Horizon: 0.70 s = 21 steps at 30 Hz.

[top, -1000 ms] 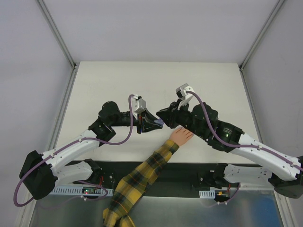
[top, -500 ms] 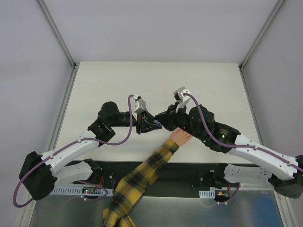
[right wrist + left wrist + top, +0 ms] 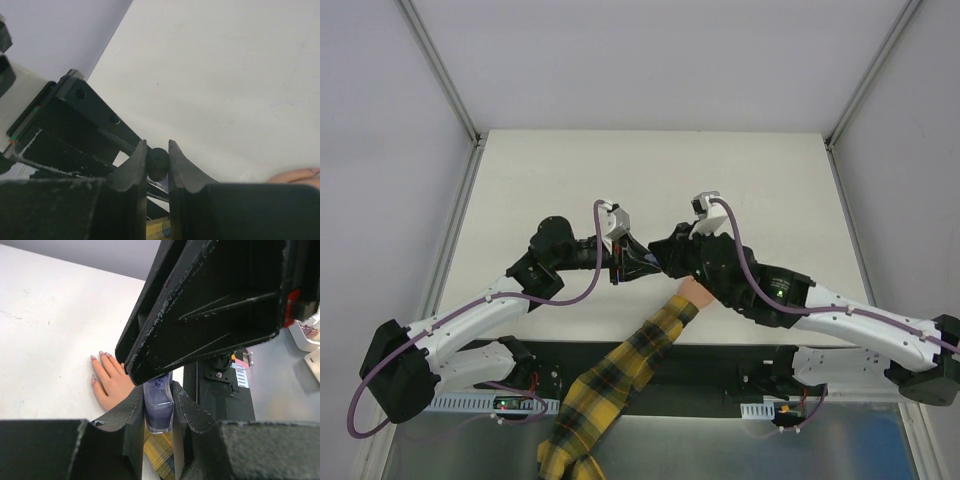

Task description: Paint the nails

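Plain white desk (image 3: 560, 170), grey walls all round. A small peach-skinned hand (image 3: 111, 382) in a yellow-and-black plaid sleeve (image 3: 610, 385) lies flat on it. Left fingers (image 3: 132, 415) are clamped on the small purple glass bottle (image 3: 158, 412), and right fingers (image 3: 131, 167) pinch its round dark cap (image 3: 157, 162). I'd hold the bottle steady and unscrew the cap. Then go for the tiny pale nails (image 3: 102, 354), which are just below, on the desk.

Looks like a robotics lab test cell rather than a home or salon. Boxed in by plain pale grey wall panels (image 3: 650, 60) on slim aluminium struts (image 3: 440, 72). Floored with a bare matte white tabletop (image 3: 650, 165). Fitted with a white-and-black jointed robot arm on the left (image 3: 470, 318), its twin on the right (image 3: 860, 322), loose purple cabling (image 3: 353, 410) and an exposed circuit board with a lit green lamp (image 3: 510, 403).
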Each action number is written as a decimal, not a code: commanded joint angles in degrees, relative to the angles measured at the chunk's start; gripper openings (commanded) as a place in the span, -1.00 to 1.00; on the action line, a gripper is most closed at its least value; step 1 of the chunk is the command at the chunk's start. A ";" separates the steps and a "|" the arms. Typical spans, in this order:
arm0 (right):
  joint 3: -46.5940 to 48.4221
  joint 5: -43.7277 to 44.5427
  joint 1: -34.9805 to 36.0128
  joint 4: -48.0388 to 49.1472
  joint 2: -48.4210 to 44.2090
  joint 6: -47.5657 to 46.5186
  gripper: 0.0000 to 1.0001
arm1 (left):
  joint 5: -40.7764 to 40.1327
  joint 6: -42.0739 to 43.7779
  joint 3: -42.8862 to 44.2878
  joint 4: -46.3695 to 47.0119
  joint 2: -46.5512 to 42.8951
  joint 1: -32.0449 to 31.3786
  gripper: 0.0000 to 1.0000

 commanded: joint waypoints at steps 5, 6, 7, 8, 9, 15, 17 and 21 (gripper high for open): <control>10.13 15.76 6.64 -13.93 9.07 9.76 -0.73 | -4.51 0.02 1.79 4.19 -1.08 0.23 -1.00; 9.95 15.77 6.47 -14.11 8.55 8.71 -0.67 | -4.50 0.11 1.97 3.67 -1.25 0.14 -1.00; 9.95 15.42 6.55 -14.02 7.41 7.57 -0.61 | -4.33 0.28 2.06 3.49 -1.25 0.14 -1.00; 10.21 14.89 6.56 -14.02 6.88 6.25 -0.45 | -4.07 0.28 2.23 3.23 -1.08 0.14 -1.00; 10.56 13.23 6.47 -14.11 6.35 4.76 -0.33 | -3.72 0.37 2.58 2.53 -0.99 0.14 -1.00; 16.27 5.69 4.81 -19.46 1.34 -7.46 0.49 | 1.90 -0.24 4.69 1.38 1.20 0.23 -1.00; 17.68 0.77 3.49 -20.87 -1.46 -13.25 0.63 | 4.01 -0.24 5.66 0.59 2.08 0.14 -1.00; 20.57 -25.98 -4.84 -26.13 -3.50 -24.24 0.71 | 12.86 -0.42 7.42 -0.38 3.23 0.23 -1.00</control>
